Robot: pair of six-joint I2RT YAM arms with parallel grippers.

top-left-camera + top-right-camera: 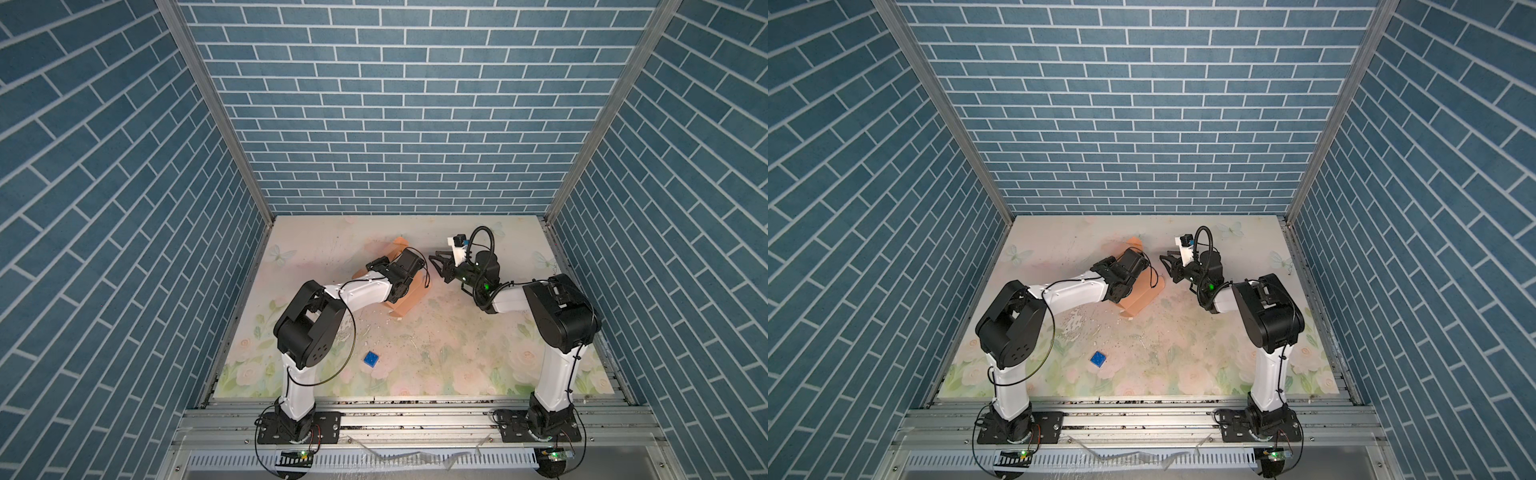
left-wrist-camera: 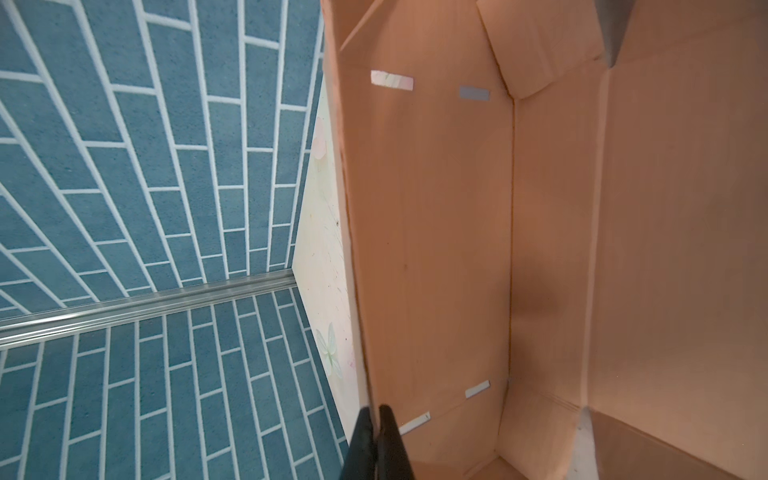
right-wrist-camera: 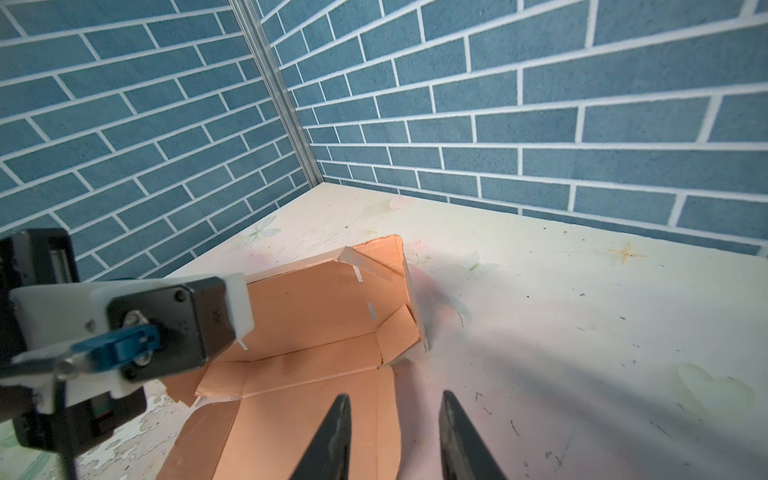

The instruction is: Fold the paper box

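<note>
Toward the back of the floral table (image 1: 457, 353), left of centre: paper box (image 1: 410, 297), peach-tan, half-formed, largely covered by the left arm's wrist in both top views (same box (image 1: 1140, 300) there). Partly raised: one long wall panel tilted up, an end flap bent inward, a broad panel lying flat on the table toward the front. Clearest on the box (image 3: 316, 307) from the right wrist view. Narrow slots cut through the raised wall of the box (image 2: 432, 249), noted from the left wrist view.

Left gripper (image 2: 377, 413): clenched, pinching the free edge of that raised wall between black fingers. Hidden beneath the wrist in the top views.

Right gripper (image 1: 436, 269): parted, grasping nothing. Hanging just beside the box's right edge, clear of the left wrist, in both top views (gripper (image 1: 1168, 269)). Seen from own camera, right gripper (image 3: 395, 401) with one finger over the flat panel's edge and one over bare table; touching the cardboard or not, cannot tell.

Nearer the front, well apart from the box: small blue cube (image 1: 370, 358). Scuffs and flaked patches between cube and box.
</note>
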